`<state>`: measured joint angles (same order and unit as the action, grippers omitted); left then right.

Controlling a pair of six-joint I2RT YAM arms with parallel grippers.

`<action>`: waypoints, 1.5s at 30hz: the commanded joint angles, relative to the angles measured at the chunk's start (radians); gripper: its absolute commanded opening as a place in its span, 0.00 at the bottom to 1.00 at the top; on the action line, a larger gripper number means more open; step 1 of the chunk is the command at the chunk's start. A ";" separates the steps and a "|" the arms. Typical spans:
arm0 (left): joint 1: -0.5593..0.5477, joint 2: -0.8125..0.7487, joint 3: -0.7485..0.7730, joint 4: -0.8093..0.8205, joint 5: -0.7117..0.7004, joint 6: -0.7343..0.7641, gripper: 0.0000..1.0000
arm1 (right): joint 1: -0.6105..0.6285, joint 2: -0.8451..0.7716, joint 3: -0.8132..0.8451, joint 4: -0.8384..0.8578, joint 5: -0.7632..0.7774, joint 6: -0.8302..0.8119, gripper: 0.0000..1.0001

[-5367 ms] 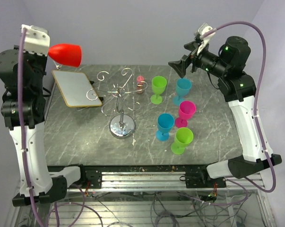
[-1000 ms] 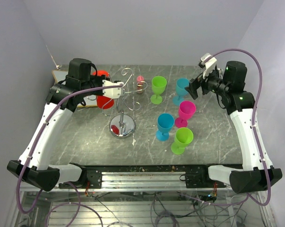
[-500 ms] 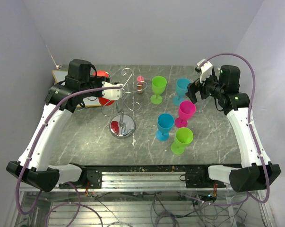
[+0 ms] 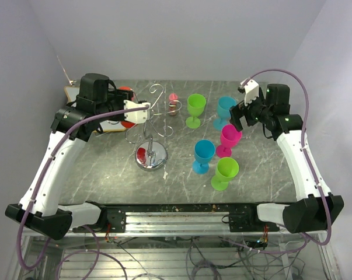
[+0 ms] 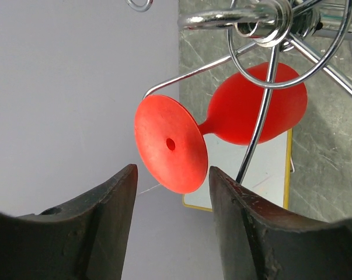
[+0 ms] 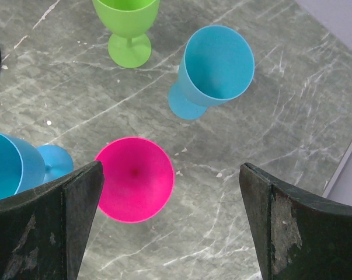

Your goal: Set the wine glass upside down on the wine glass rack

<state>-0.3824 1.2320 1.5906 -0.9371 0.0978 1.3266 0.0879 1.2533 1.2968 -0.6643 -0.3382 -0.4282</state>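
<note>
The left end effector (image 5: 171, 172) was seen released, jaws parted either side of the foot of the red glass (image 5: 257, 108), nothing gripped. The red glass was hung upside down on an arm at the left of the rack (image 5: 263, 23). It could be knocked off if the foot were brushed during withdrawal. How firmly the stem was seated in the wire could not be made out.

red wine glass (image 5: 234, 119), hung on silver rack (image 4: 151, 156)
</note>
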 commanded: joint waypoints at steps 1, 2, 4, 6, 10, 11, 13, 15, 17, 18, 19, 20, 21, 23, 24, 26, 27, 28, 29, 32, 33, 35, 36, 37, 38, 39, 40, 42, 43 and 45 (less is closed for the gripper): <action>-0.006 -0.015 0.035 -0.050 -0.009 -0.023 0.64 | -0.003 0.009 -0.009 0.002 0.020 0.004 1.00; -0.006 -0.016 0.040 -0.050 -0.013 -0.025 0.64 | -0.002 0.012 -0.010 0.001 0.024 0.006 1.00; -0.006 -0.018 0.051 -0.055 -0.021 -0.024 0.64 | -0.003 0.016 -0.012 0.004 0.034 0.011 1.00; -0.006 -0.020 0.061 -0.063 -0.027 -0.018 0.65 | -0.003 0.020 -0.017 0.007 0.045 0.015 1.00; -0.006 -0.023 0.085 -0.085 -0.034 -0.013 0.68 | -0.004 0.026 -0.032 0.023 0.082 0.026 1.00; -0.006 -0.022 0.090 -0.090 -0.036 -0.012 0.68 | -0.004 0.029 -0.034 0.026 0.092 0.029 1.00; -0.006 -0.023 0.101 -0.102 -0.040 -0.010 0.69 | -0.004 0.037 -0.036 0.024 0.114 0.032 1.00; -0.006 -0.025 0.112 -0.115 -0.042 -0.007 0.70 | -0.003 0.046 -0.039 0.022 0.131 0.034 0.99; -0.006 -0.027 0.121 -0.129 -0.045 -0.007 0.70 | -0.003 0.056 -0.044 0.014 0.139 0.037 0.96; -0.006 -0.029 0.126 -0.136 -0.047 -0.006 0.71 | -0.003 0.061 -0.045 0.007 0.140 0.036 0.93; -0.006 -0.031 0.129 -0.146 -0.049 -0.004 0.71 | -0.003 0.069 -0.046 0.000 0.139 0.034 0.90; -0.005 -0.033 0.134 -0.156 -0.050 -0.004 0.75 | -0.003 0.079 -0.045 -0.010 0.139 0.034 0.87; -0.006 -0.035 0.137 -0.167 -0.051 -0.001 0.80 | -0.003 0.087 -0.044 -0.023 0.137 0.032 0.84; -0.006 -0.041 0.141 -0.189 -0.054 0.002 0.84 | -0.003 0.103 -0.040 -0.048 0.130 0.031 0.78; -0.006 -0.045 0.141 -0.195 -0.057 0.000 0.84 | -0.003 0.109 -0.039 -0.060 0.126 0.029 0.75; -0.006 -0.053 0.140 -0.201 -0.069 -0.001 0.84 | -0.002 0.125 -0.038 -0.078 0.121 0.026 0.69; -0.006 -0.057 0.140 -0.205 -0.073 -0.001 0.84 | -0.003 0.132 -0.037 -0.090 0.118 0.026 0.66; -0.006 -0.059 0.140 -0.208 -0.079 -0.001 0.84 | -0.002 0.140 -0.036 -0.096 0.117 0.025 0.63; -0.006 -0.063 0.141 -0.211 -0.082 -0.003 0.84 | -0.002 0.147 -0.037 -0.101 0.118 0.026 0.60; -0.005 -0.071 0.147 -0.219 -0.092 -0.003 0.84 | -0.002 0.169 -0.029 -0.113 0.114 0.028 0.51; -0.006 -0.073 0.148 -0.221 -0.094 -0.003 0.84 | -0.001 0.177 -0.024 -0.119 0.113 0.028 0.48; -0.006 -0.078 0.149 -0.226 -0.099 -0.004 0.84 | -0.001 0.195 -0.013 -0.130 0.105 0.029 0.42; -0.006 -0.080 0.149 -0.227 -0.100 -0.004 0.84 | -0.001 0.203 -0.009 -0.133 0.103 0.029 0.40; -0.006 -0.082 0.149 -0.228 -0.104 -0.003 0.83 | -0.002 0.210 -0.006 -0.137 0.103 0.028 0.38; -0.006 -0.084 0.149 -0.229 -0.106 -0.002 0.83 | -0.002 0.217 -0.004 -0.140 0.104 0.028 0.36; -0.006 -0.087 0.149 -0.231 -0.107 -0.001 0.83 | -0.002 0.224 -0.001 -0.143 0.105 0.028 0.34; -0.006 -0.088 0.151 -0.233 -0.107 -0.001 0.83 | -0.001 0.229 0.001 -0.146 0.104 0.029 0.32; -0.006 -0.091 0.158 -0.241 -0.103 -0.003 0.83 | -0.001 0.240 0.009 -0.148 0.104 0.029 0.27; -0.006 -0.092 0.162 -0.241 -0.103 -0.008 0.83 | -0.001 0.244 0.013 -0.150 0.105 0.028 0.24; -0.004 -0.096 0.165 -0.238 -0.100 -0.023 0.84 | -0.001 0.246 0.029 -0.155 0.106 0.029 0.15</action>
<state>-0.3824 1.1564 1.7180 -1.1599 0.0174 1.3266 0.0879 1.4944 1.2774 -0.7990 -0.2245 -0.4007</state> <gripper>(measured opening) 0.836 0.218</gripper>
